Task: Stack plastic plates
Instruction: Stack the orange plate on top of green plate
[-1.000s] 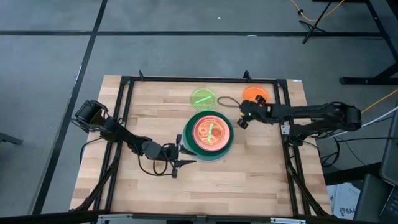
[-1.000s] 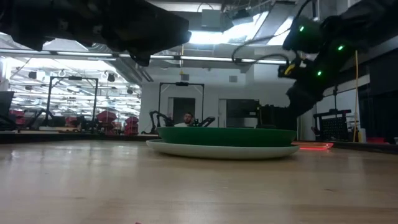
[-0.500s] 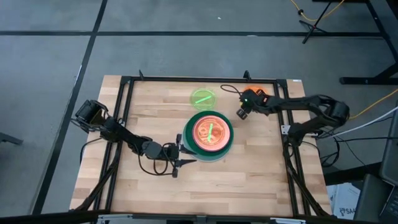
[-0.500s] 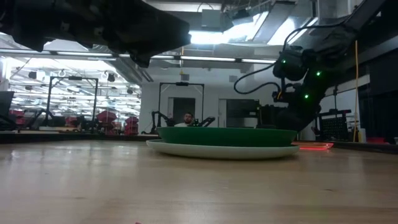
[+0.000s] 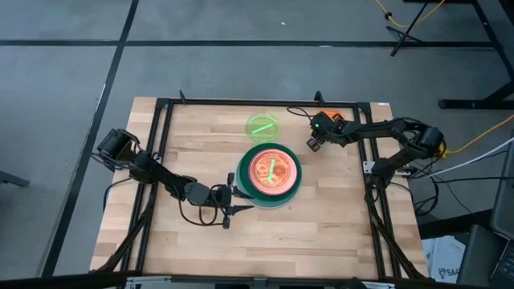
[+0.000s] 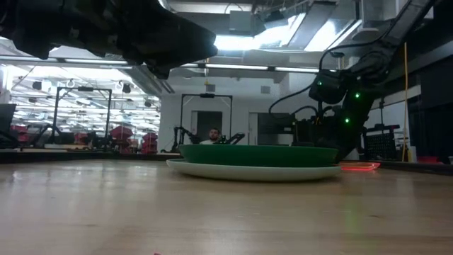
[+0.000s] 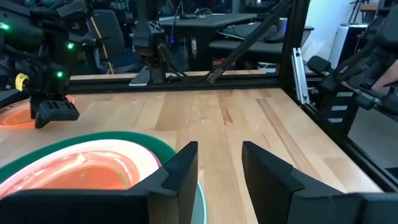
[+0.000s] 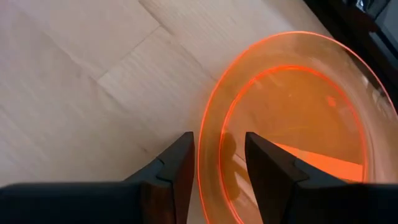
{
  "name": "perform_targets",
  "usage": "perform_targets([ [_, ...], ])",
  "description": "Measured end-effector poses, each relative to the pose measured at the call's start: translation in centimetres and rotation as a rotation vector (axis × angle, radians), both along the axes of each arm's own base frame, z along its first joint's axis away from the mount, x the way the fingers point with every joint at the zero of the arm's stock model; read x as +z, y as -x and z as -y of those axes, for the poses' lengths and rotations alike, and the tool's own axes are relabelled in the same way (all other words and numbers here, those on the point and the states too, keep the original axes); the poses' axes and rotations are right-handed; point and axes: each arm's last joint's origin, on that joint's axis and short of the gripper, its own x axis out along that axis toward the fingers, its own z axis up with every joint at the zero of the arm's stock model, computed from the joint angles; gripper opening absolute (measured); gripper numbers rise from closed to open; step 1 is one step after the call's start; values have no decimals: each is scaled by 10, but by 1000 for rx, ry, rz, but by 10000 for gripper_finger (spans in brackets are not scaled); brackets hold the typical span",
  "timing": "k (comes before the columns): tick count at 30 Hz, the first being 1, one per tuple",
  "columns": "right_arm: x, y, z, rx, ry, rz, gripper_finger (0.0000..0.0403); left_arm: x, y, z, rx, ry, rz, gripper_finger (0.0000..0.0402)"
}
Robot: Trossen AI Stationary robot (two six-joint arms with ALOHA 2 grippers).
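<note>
A wooden table (image 5: 321,217) framed by black rails holds a stack of plastic plates (image 5: 270,174) near its middle. From above, the stack shows a pale blue rim at the bottom, a dark green plate (image 6: 258,154) on it, then smaller pinkish and orange plates, with a bright lime streak on top. From table level, only the pale bottom plate (image 6: 251,171) and the green one above it show.

A separate translucent lime green plate (image 5: 262,126) lies flat on the wood just beyond the stack, towards the far edge. An orange plate (image 8: 292,118) lies at the far right corner; from above it is mostly hidden under the right arm, with only a sliver showing.

The right gripper (image 5: 314,143) hangs at the near left rim of the orange plate, between it and the stack. In the right wrist view its two dark fingers (image 8: 177,165) are spread apart with the plate's rim lying between them; they are not closed on it. A black cable (image 5: 297,115) loops over the table beside this gripper.

The left gripper (image 5: 233,195) hangs well above the table at the near left side of the stack, its fingers (image 7: 183,167) spread and holding nothing, with the stack's rim below them. A cable (image 5: 201,217) hangs from this arm above the wood.

Beyond the table is a room with racks and lights.
</note>
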Motion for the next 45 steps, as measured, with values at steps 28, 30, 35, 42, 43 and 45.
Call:
perform_targets([
  [28,3,-13,-16,175,38,-30,1,0,0,0,2,20,1,119],
  [30,5,-18,-23,206,50,-29,2,0,0,0,3,19,1,119],
  [35,12,-27,-42,281,85,-10,1,0,0,0,9,19,1,119],
  [42,30,-36,-73,406,133,64,1,0,0,0,9,19,1,119],
  [43,33,-37,-78,424,139,77,1,0,0,0,9,18,1,119],
  [45,38,-39,-87,460,148,100,1,0,0,0,9,18,1,119],
])
